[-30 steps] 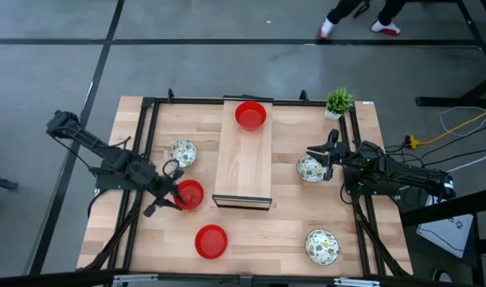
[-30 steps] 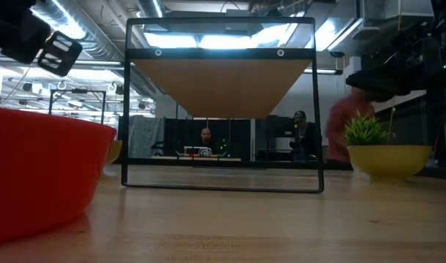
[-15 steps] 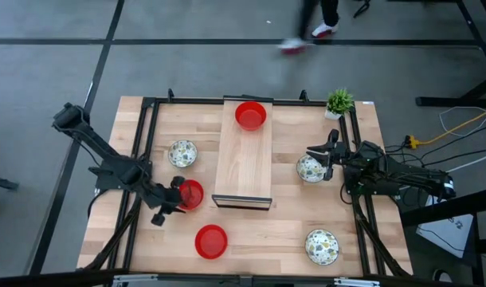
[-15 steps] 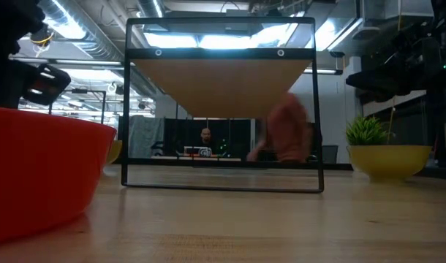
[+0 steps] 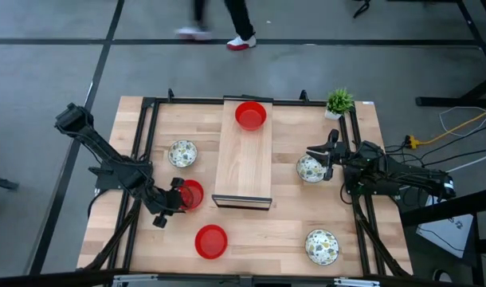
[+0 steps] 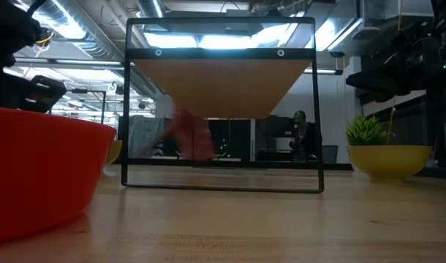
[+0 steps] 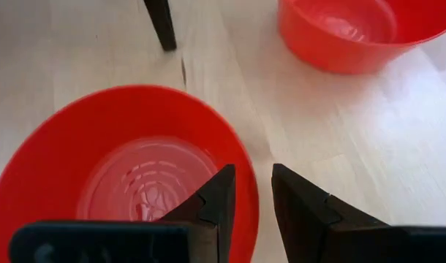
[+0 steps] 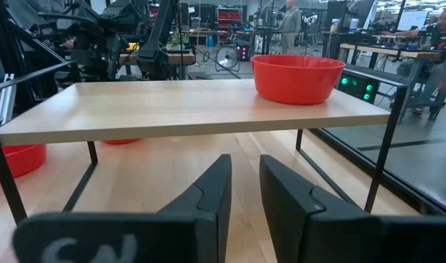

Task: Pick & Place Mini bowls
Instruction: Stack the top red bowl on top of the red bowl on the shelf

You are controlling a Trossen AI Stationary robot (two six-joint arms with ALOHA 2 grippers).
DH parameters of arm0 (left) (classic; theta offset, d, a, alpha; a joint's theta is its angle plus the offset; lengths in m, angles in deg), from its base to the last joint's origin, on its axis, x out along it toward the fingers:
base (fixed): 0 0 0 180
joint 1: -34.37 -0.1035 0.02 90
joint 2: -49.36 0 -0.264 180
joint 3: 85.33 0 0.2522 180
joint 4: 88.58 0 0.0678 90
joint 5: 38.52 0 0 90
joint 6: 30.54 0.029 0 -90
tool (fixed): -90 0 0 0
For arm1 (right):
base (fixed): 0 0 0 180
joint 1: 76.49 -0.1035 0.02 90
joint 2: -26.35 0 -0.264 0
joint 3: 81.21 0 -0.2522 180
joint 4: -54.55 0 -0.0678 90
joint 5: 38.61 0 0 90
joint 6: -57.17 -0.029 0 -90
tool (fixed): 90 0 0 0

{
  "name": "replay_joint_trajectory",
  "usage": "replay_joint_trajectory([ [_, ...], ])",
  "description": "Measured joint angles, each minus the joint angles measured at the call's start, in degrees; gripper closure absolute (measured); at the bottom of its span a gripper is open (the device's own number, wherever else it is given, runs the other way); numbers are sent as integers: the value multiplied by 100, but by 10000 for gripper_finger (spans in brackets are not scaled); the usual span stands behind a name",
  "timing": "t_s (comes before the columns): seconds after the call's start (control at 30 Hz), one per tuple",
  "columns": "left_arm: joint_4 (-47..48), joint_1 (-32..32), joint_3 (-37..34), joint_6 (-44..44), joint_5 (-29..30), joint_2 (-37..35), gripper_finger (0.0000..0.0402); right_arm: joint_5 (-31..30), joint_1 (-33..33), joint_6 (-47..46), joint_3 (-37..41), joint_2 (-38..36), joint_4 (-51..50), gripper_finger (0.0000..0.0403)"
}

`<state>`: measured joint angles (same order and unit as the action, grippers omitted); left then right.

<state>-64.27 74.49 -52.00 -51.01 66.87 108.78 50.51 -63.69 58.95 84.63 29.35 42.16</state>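
Observation:
A red mini bowl (image 5: 190,193) (image 7: 128,175) stands on the table left of the raised wooden shelf (image 5: 244,163). My left gripper (image 5: 178,204) (image 7: 254,186) slants down over its near-left rim, open, with one finger over the inside and one outside; a gap shows at the rim. Another red bowl (image 5: 250,115) sits on the shelf's far end and a third (image 5: 211,241) (image 7: 347,29) near the front edge. Patterned bowls stand at the left (image 5: 182,153), the right (image 5: 310,168) and the near right (image 5: 322,246). My right gripper (image 5: 327,158) (image 8: 245,172) waits level beside the right one, narrowly open.
A small potted plant (image 5: 339,102) stands at the far right corner. A black frame (image 5: 151,143) borders the table. The shelf's thin dark legs (image 7: 161,22) stand close to the left gripper. Bare wood lies between the near red bowl and the near-right patterned bowl.
My left gripper has sunk and swung a little toward the table's near edge, tipping further downward, and now stands lower over the red bowl's rim. The bowl has stayed in place. A person has walked leftward beyond the table's far edge.

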Motion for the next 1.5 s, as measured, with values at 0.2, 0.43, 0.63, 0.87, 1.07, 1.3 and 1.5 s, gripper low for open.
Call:
replay_joint_trajectory([
  [0.2, 14, -2, 0, -95, 253, 355, 316, 0, 0, -1, 0, 0, 0, 328],
  [0.43, -2, -2, 0, -146, 521, 435, 325, 0, -1, -1, 0, 0, -1, 328],
  [0.63, -13, -2, 2, -144, 431, 429, 392, 2, 0, 0, 0, -1, -1, 328],
  [0.87, 1, -2, 7, -160, 315, 338, 396, 2, -1, 0, 0, 0, -1, 328],
  [1.07, 11, -2, 4, -184, 281, 96, 397, 1, -1, -1, 0, 0, -1, 328],
  [1.3, 22, -2, 0, -29, 266, -158, 398, 2, -2, 0, 0, 1, -1, 328],
  [1.5, 45, 5, 0, 56, 184, -425, 398, 0, -1, -1, 0, 1, 1, 328],
])
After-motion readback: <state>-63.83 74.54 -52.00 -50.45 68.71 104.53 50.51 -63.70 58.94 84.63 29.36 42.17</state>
